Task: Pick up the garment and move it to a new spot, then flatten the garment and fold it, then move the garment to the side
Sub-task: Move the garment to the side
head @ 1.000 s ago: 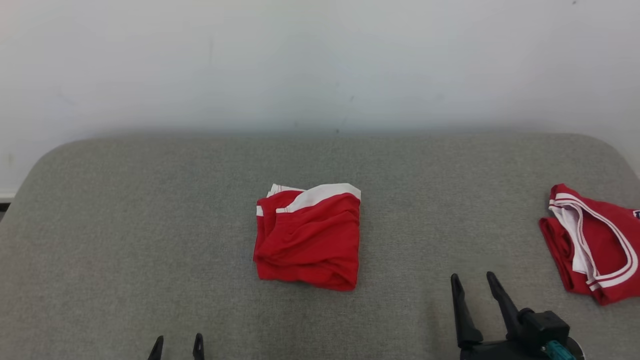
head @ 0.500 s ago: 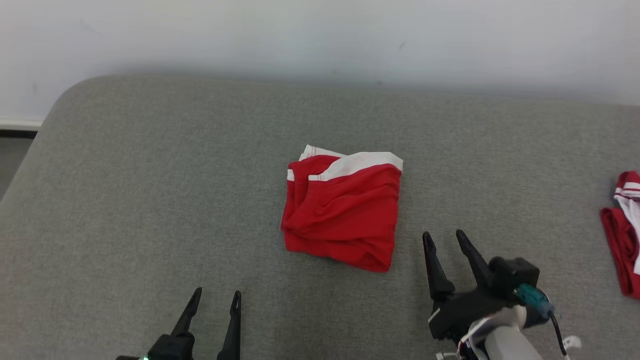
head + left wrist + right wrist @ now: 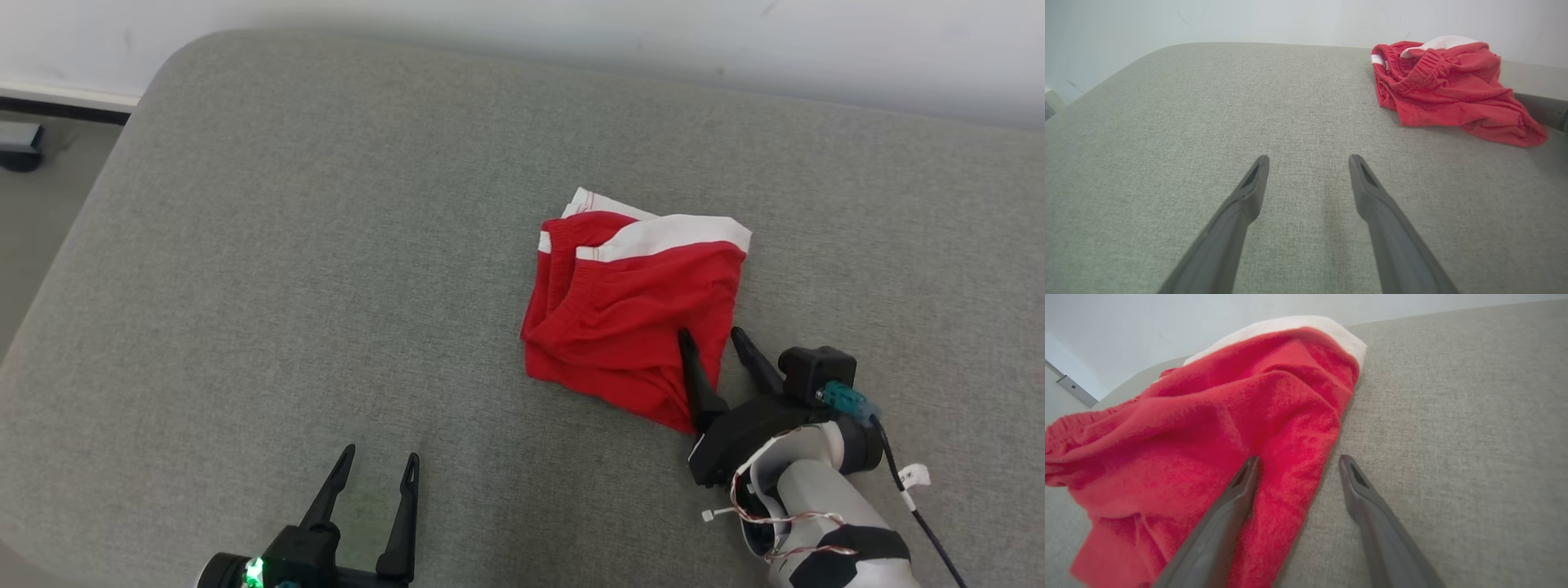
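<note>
**Right gripper straddles edge of folded red garment; left gripper waits over bare cushion**

The right gripper [image 3: 709, 332] reaches in from the lower right of the head view on a pale forearm [image 3: 816, 506] trailing loose wires, its two dark fingers angled up and slightly left. Its jaws stand wide apart and hold nothing. One finger lies over the near right corner of the red garment [image 3: 629, 310]; the other sits over bare fabric just beside the garment's right edge. Whether the finger over the cloth touches it cannot be told. The right wrist view shows the same pose close up: the right gripper [image 3: 1298, 459] is spread across the border where the red garment [image 3: 1229, 428] meets the grey surface.

The left gripper [image 3: 382, 452] rests at the bottom edge of the head view, left of centre, fingers pointing up, jaws equally wide and empty, well apart from the garment. In its own wrist view the left gripper [image 3: 1308, 159] looks along open grey cloth, with the garment [image 3: 1445, 90] off to the upper right.

The garment lies folded into a rumpled square right of centre on a broad grey cushioned surface [image 3: 326, 245], its white trim [image 3: 669, 233] along the far side. A pale wall [image 3: 816, 41] runs behind, and a strip of floor [image 3: 49, 204] shows past the cushion's rounded left corner.
</note>
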Controlling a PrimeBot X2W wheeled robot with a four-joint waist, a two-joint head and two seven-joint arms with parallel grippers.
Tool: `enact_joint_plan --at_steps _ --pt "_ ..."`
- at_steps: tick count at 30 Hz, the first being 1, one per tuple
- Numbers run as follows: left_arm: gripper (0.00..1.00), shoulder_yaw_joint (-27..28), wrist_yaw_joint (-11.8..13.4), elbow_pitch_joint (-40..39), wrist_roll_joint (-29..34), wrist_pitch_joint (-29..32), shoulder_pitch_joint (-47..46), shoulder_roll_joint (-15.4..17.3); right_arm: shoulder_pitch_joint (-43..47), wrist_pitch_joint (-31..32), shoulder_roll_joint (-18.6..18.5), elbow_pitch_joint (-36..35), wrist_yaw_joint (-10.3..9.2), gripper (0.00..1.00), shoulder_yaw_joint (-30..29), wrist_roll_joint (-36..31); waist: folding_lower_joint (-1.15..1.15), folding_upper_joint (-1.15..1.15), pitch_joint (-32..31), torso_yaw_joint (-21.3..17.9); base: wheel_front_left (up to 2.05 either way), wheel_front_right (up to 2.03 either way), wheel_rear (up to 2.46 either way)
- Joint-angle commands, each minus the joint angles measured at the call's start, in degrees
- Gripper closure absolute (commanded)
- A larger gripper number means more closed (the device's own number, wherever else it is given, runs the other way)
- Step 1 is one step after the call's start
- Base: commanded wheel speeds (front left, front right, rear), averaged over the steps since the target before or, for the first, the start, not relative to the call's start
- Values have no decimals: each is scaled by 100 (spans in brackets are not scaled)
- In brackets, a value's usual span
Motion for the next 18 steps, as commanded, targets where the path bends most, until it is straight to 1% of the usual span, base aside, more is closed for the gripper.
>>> enact_joint_plan --at_steps 1,2,3,4,7,10,14,15,18 --pt "0 -24 35 -12 -28 -16 -90 -4 -78 82 14 272 14 0 143 165 -1 -1 116 142 0 0 0" --pt "0 -31 43 -6 -30 -16 -94 -3 -111 90 22 390 15 29 217 226 -1 -1 112 146 0 0 0" --pt "0 -33 51 2 -26 -16 -93 -4 -121 83 29 475 15 75 287 279 -1 -1 100 145 0 0 0" --pt "0 -20 63 9 -18 -16 -81 -3 -126 74 37 551 17 100 367 317 -1 -1 76 134 0 0 0" --pt "0 23 75 13 -2 -16 -27 -5 -133 24 36 644 19 100 497 368 -1 -1 -22 44 0 0 0" --pt "0 70 54 36 34 -16 38 -3 -61 -8 16 644 14 100 491 421 -1 -1 -165 -143 0 0 0" --pt "0 128 18 70 101 -16 125 -4 112 -18 -9 410 12 100 356 365 -1 -1 -379 -575 0 0 0" --pt "0 128 18 70 101 -16 125 -4 112 -18 -9 410 12 100 356 365 -1 -1 -379 -575 0 0 0" --pt "0 149 -31 91 140 -16 146 -3 307 -21 -12 249 7 100 204 284 -1 -1 -517 -983 0 0 0"
